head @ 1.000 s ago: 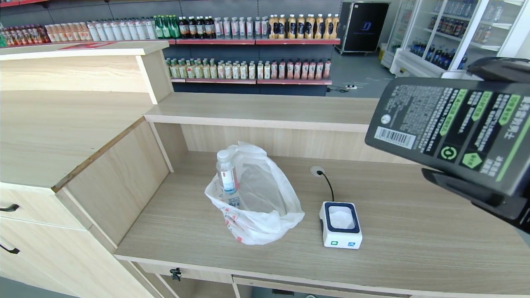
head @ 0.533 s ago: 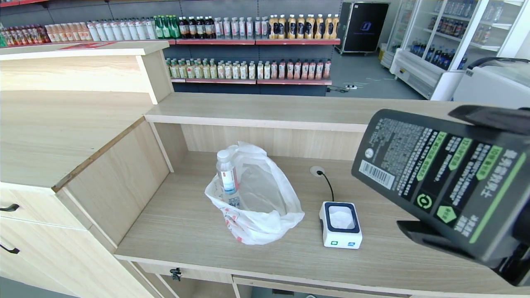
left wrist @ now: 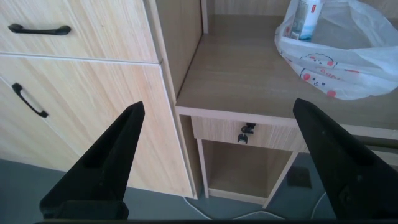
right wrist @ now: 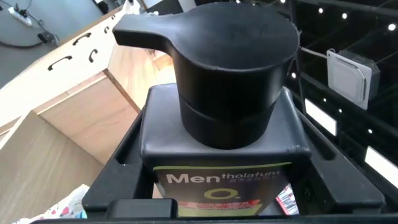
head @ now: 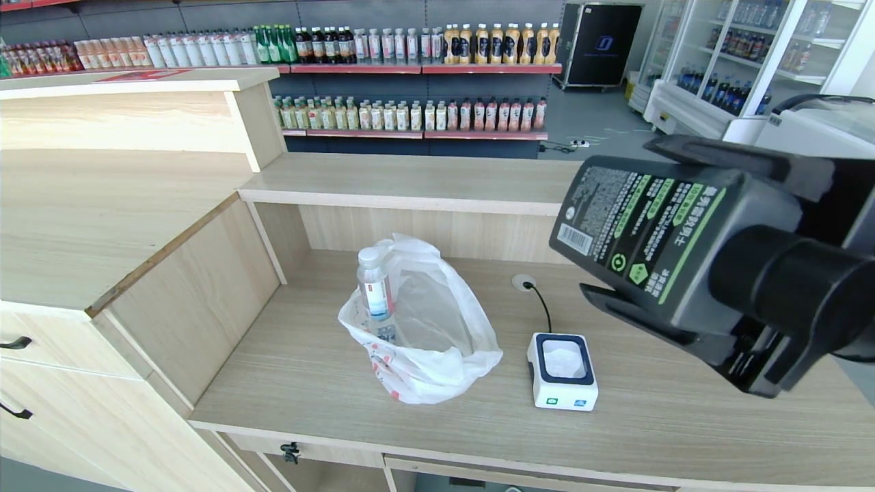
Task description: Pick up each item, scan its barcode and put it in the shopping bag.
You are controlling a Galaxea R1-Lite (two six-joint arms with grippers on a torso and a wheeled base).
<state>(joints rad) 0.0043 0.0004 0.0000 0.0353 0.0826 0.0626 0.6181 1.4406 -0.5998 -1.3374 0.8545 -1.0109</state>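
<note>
My right gripper (head: 632, 229) is shut on a black bottle (head: 656, 232) with green labels and a barcode, held in the air above and right of the white scanner (head: 562, 371). The bottle's black cap (right wrist: 230, 68) faces the right wrist camera, with one finger (right wrist: 124, 162) along each side of its body. A white shopping bag (head: 420, 328) stands on the wooden counter (head: 683, 410) left of the scanner, with a clear water bottle (head: 374, 283) inside. My left gripper (left wrist: 217, 162) is open, raised in front of the counter, with nothing between its fingers; the bag (left wrist: 348, 53) lies beyond it.
A raised counter ledge (head: 424, 179) runs behind the work surface and a tall wooden cabinet (head: 116, 205) bounds it on the left. The scanner's cable (head: 543, 304) runs to a hole in the counter. Drawers (left wrist: 74, 81) stand near my left gripper. Drink shelves (head: 410, 75) stand far behind.
The right arm has carried the black bottle left and turned it, so its barcode end now points left and the cap swings to the right. Bag and scanner are still.
</note>
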